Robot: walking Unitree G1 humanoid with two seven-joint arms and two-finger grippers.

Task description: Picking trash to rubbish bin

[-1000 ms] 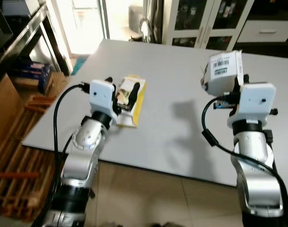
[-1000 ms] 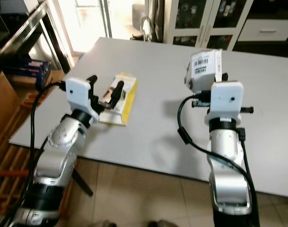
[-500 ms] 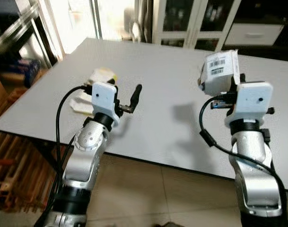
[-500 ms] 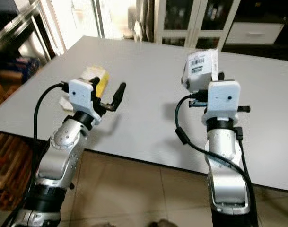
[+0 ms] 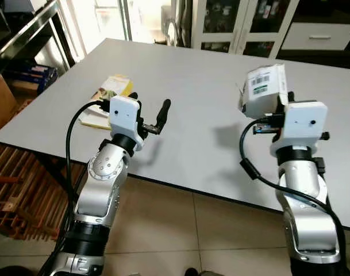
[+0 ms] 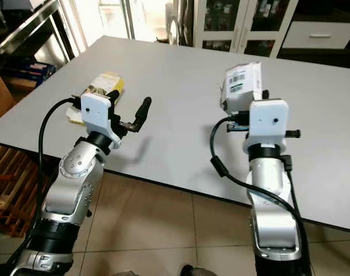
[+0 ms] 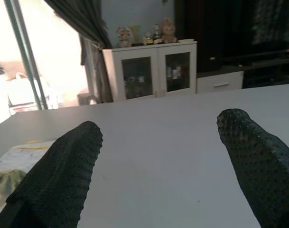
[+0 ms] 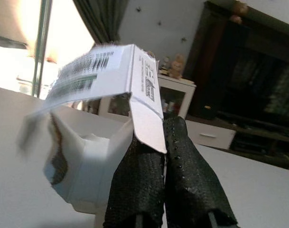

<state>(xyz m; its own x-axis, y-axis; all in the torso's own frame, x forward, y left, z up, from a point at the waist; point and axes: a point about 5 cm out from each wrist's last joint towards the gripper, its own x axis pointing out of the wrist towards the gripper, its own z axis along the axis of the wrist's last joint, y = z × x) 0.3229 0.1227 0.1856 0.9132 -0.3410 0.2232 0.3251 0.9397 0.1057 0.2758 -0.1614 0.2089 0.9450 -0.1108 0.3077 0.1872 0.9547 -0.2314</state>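
A white carton with a barcode label hangs above the grey table, on the right. My right gripper is shut on a flap of the carton. On the table's left part lies a yellow packet, flat near the edge. My left gripper is open and holds nothing. It hovers over the table's near edge, just right of the packet. One of its fingers points toward the table's middle.
White cabinets with glass doors stand beyond the table's far edge. A dark shelf unit and a wooden slatted rack are on the left. Tiled floor lies below the near edge.
The whole view has shifted. My left gripper was over the yellow packet one second ago; it now stands to the packet's right, empty. The right gripper still holds the carton.
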